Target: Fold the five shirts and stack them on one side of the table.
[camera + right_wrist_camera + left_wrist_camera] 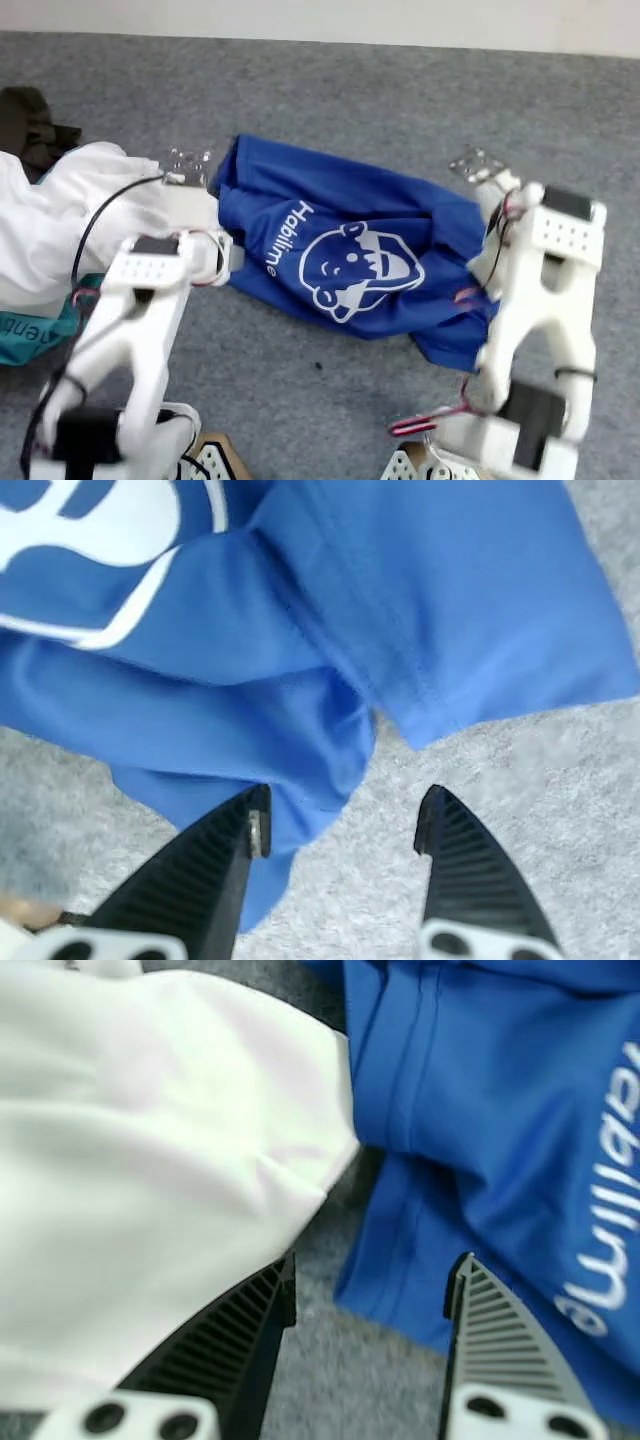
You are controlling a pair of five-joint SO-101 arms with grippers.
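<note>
A blue shirt (340, 250) with a white cartoon print lies crumpled and spread across the middle of the grey table (400, 90). A white shirt (60, 220) is bunched at the left edge. My left gripper (188, 168) stands open over the gap between the white shirt (130, 1160) and the blue shirt's (480, 1090) left hem, its tips (375, 1265) holding nothing. At the blue shirt's right end my right gripper (478, 165) is also open; one finger (235, 850) lies over a blue fold (300, 630), the other over bare table.
A teal shirt (35, 335) pokes out under the white one at the left. A dark shirt (30, 125) lies at the far left back. Both arm bases (500, 440) stand at the near edge. Grey table stretches behind and in front of the blue shirt.
</note>
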